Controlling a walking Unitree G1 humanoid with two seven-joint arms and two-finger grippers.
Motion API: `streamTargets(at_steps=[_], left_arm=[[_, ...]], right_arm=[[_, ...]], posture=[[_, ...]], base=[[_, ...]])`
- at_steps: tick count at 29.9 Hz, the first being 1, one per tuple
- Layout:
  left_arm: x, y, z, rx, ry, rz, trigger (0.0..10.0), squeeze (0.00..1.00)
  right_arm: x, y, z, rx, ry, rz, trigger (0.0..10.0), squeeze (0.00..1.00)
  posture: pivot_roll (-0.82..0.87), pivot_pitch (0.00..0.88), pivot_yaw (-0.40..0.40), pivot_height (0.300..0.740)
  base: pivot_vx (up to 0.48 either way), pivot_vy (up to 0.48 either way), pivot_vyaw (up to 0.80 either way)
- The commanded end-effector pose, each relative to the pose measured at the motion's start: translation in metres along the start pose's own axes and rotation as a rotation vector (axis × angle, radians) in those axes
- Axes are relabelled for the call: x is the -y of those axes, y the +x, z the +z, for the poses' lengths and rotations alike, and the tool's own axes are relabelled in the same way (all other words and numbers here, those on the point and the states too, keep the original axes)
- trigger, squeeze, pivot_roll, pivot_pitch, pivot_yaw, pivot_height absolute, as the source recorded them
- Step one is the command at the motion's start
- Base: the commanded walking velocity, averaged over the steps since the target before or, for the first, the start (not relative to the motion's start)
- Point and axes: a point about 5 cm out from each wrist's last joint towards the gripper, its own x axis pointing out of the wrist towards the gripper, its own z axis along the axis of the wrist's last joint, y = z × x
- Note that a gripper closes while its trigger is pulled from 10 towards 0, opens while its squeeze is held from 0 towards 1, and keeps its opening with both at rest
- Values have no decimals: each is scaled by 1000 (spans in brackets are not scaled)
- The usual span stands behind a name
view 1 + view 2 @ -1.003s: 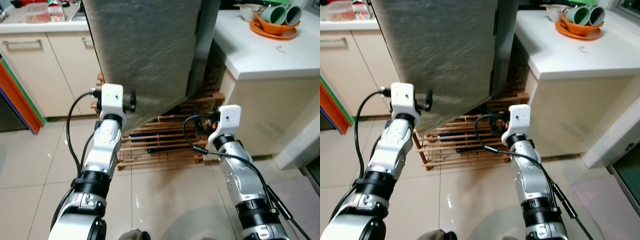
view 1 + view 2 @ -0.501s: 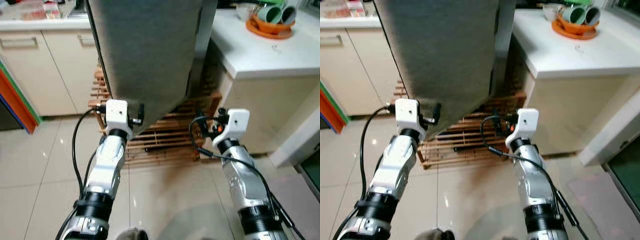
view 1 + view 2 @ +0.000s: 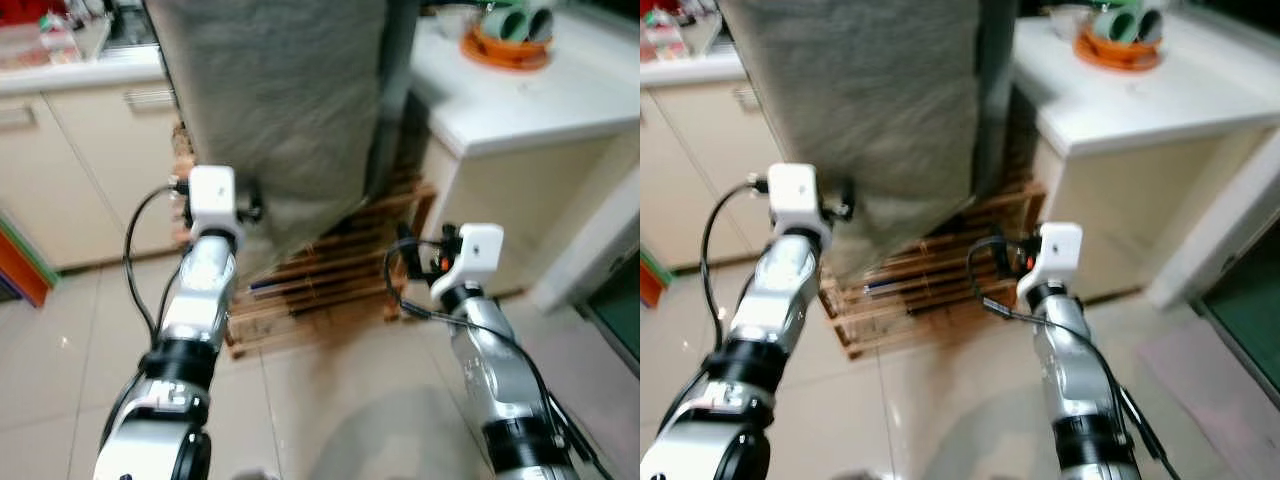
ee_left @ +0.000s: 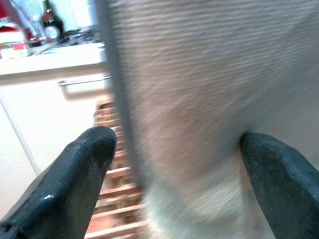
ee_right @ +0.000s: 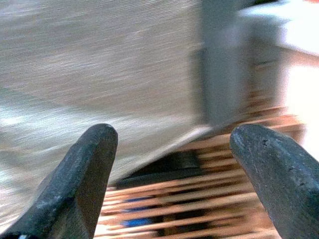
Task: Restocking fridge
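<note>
Fridge (image 3: 270,100), grey and tall, stands on a wooden slatted pallet (image 3: 320,285) between cream cabinets (image 3: 70,170) and a white table (image 3: 540,90) carrying an orange tray (image 3: 505,48) with green cups (image 3: 515,20); both silver arms reach toward its lower edge in the blurred head views. Left wrist view: left gripper (image 4: 174,184) spread wide, its fingers (image 4: 75,174) straddling the fridge's corner. Right wrist view: right gripper (image 5: 174,174) also wide apart, facing the fridge base and pallet.
</note>
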Motion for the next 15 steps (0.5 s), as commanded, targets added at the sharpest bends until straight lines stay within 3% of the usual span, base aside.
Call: streamTargets(at_steps=[1, 5, 12, 15], left_arm=[[-5, 1, -4, -24, 9, 20, 10000, 0], [-5, 2, -10, -53, 1, 44, 10000, 0], [-7, 0, -9, -41, 15, 81, 10000, 0], [-2, -3, -4, 7, -29, 17, 10000, 0]], right_arm=[[-2, 0, 4, 12, -15, 20, 10000, 0], [-3, 1, 4, 11, -14, 18, 10000, 0], [-6, 3, 4, 8, -16, 26, 10000, 0], [-7, 5, 7, 21, -23, 11, 10000, 0]], posture=[[-111, 0, 26, 740], [-115, 0, 29, 740], [-107, 0, 30, 740], [-104, 0, 31, 740]], base=[[0, 364, 0], [294, 377, 0], [0, 0, 0], [0, 0, 0]])
